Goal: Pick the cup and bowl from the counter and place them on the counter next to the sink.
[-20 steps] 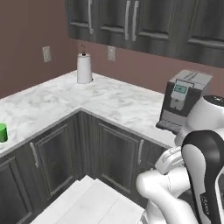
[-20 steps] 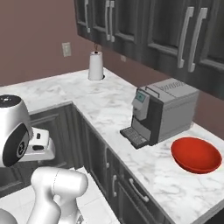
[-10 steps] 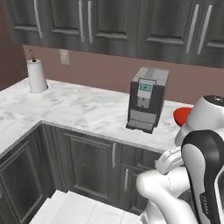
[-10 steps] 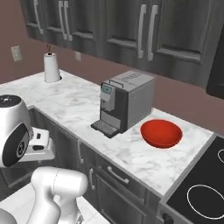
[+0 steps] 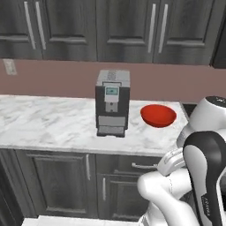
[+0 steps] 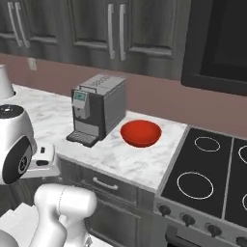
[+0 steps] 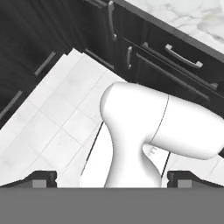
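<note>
A kitchen of dark grey cabinets and a white marble tabletop (image 5: 48,123). The red bowl (image 5: 158,115) sits on it just right of a grey coffee machine (image 5: 112,103), between that and the black stovetop (image 6: 212,169). The tool (image 7: 111,178) hangs open and empty, pointing down at the tiled floor (image 7: 52,131)

Home kitchen. Marble counter (image 5: 48,123) w/ coffee machine (image 5: 112,103) at 12 o'clock, dark cabinets (image 6: 91,24) above. Black stovetop (image 6: 212,169) at 3 o'clock.
</note>
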